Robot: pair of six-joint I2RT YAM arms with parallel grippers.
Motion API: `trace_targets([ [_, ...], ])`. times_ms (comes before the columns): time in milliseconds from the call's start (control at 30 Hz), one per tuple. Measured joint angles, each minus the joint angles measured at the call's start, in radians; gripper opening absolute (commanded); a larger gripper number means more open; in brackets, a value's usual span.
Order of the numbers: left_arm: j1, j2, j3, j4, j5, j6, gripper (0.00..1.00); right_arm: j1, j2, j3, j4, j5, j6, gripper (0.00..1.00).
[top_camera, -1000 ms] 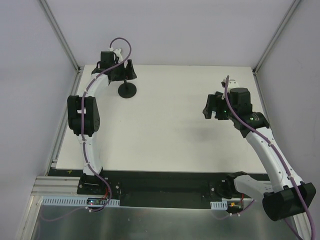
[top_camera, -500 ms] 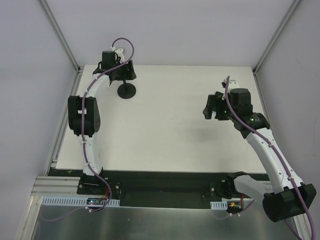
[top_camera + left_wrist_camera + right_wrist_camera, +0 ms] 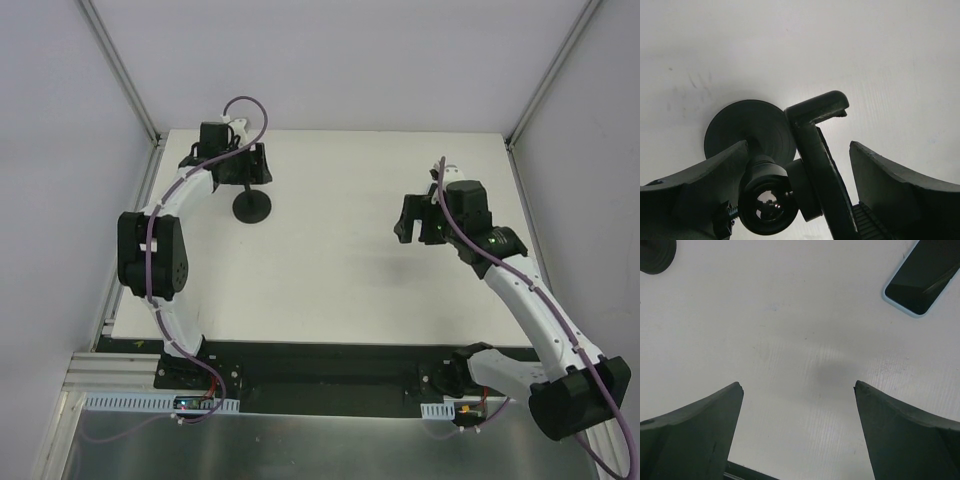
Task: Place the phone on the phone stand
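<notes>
The phone stand [image 3: 251,207] stands on its round black base at the back left of the table. My left gripper [image 3: 243,165] holds its top. In the left wrist view the stand's ball joint and cradle arm [image 3: 816,107] are gripped between my left gripper's [image 3: 797,150] fingers; the left finger is next to the ball joint and the right finger is against the cradle. The phone [image 3: 922,282] lies flat, screen up, at the top right of the right wrist view; it is hidden in the top view. My right gripper [image 3: 799,385] is open and empty above bare table, also in the top view [image 3: 413,222].
The white table [image 3: 330,280] has raised frame posts at its back corners and grey walls on both sides. The stand's base also shows in the right wrist view [image 3: 655,255], at the top left corner.
My left arm's elbow has swung out to the left while its gripper moves the stand toward the front. My right gripper has shifted slightly left and toward the table's middle.
</notes>
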Motion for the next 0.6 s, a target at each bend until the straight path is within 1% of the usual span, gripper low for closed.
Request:
trace_targets([
  [100, -0.045, -0.074, -0.073, -0.032, -0.008, 0.004, 0.0, 0.035, 0.025, -0.004, 0.018, 0.003, 0.016, 0.96],
  [200, -0.101, -0.107, -0.089, -0.06, 0.011, 0.006, 0.0, 0.081, 0.056, -0.004, 0.031, 0.008, 0.028, 0.96],
  [300, -0.142, -0.124, -0.094, -0.08, 0.102, 0.005, 0.0, 0.13, 0.074, -0.004, 0.031, 0.025, 0.036, 0.96],
  [367, -0.151, -0.149, -0.12, -0.087, 0.154, 0.006, 0.0, 0.168, 0.076, -0.004, 0.032, 0.04, 0.04, 0.96],
  [533, -0.164, -0.219, -0.196, -0.113, 0.216, 0.024, 0.0, 0.227, 0.087, -0.004, 0.053, 0.055, 0.048, 0.96],
  [600, -0.172, -0.237, -0.22, -0.126, 0.219, 0.029, 0.36, 0.244, 0.105, -0.004, 0.069, 0.056, 0.052, 0.96],
])
